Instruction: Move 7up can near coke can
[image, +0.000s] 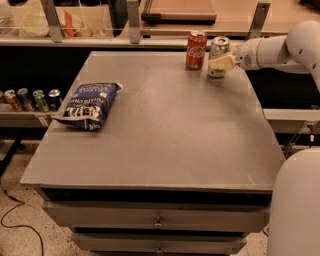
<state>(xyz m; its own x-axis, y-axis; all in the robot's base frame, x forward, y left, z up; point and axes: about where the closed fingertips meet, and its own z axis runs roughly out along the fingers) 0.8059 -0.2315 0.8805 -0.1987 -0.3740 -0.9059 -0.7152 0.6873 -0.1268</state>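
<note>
The 7up can (218, 49), white-green with a silver top, stands upright at the table's far right. My gripper (220, 63) reaches in from the right and is shut on it, with a cream finger across the can's front. The coke can (196, 50), red with white script, stands upright just left of the 7up can with a narrow gap between them. My white arm (280, 50) stretches off to the right edge of the view.
A blue chip bag (90, 105) lies at the left of the grey table (165, 135). Several small cans (30, 99) stand on a low shelf to the left. A counter with posts runs behind the table. My white base (295, 205) is at the lower right.
</note>
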